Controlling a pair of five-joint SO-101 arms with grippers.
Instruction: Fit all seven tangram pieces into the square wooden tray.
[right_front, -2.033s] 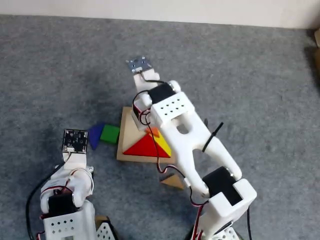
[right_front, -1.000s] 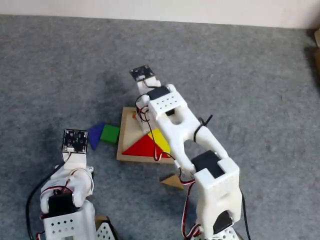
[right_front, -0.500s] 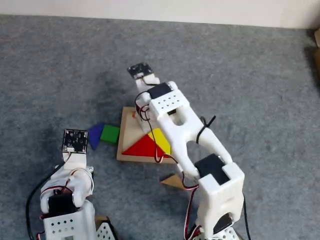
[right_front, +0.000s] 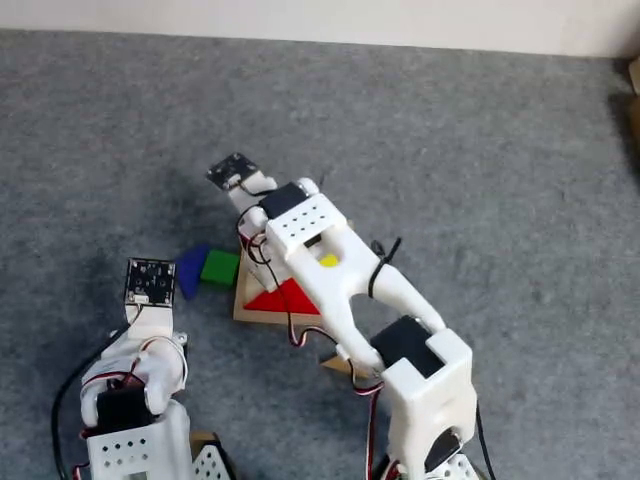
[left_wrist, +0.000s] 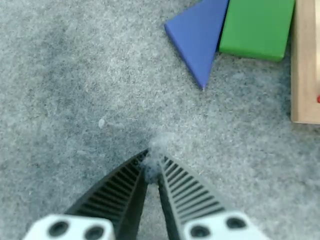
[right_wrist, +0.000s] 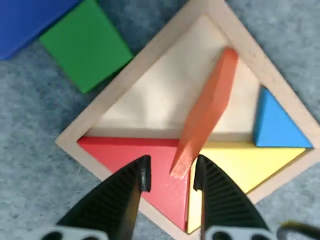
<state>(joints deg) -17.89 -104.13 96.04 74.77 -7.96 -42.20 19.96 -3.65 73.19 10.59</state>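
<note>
Your orange piece (right_wrist: 207, 107) stands tilted on edge in the tray (right_wrist: 165, 37), above the red triangle (right_wrist: 125, 150), probably so it can tip into the bare half; the right tool (right_wrist: 171, 172) brackets its near end, parted, not clamped. The left tool (left_wrist: 152, 167) is pinched empty over the desk (left_wrist: 75, 75), near the green square (left_wrist: 255, 25) and blue triangle (left_wrist: 200, 35) lying outside the tray.

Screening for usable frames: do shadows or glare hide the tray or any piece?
High view: even light, no glare; the right arm, not shadow, covers most of the tray. Right wrist view: the orange piece throws soft shading on the bare tray floor. Left wrist view: faint shadow on the carpet at the left pincer.
</note>
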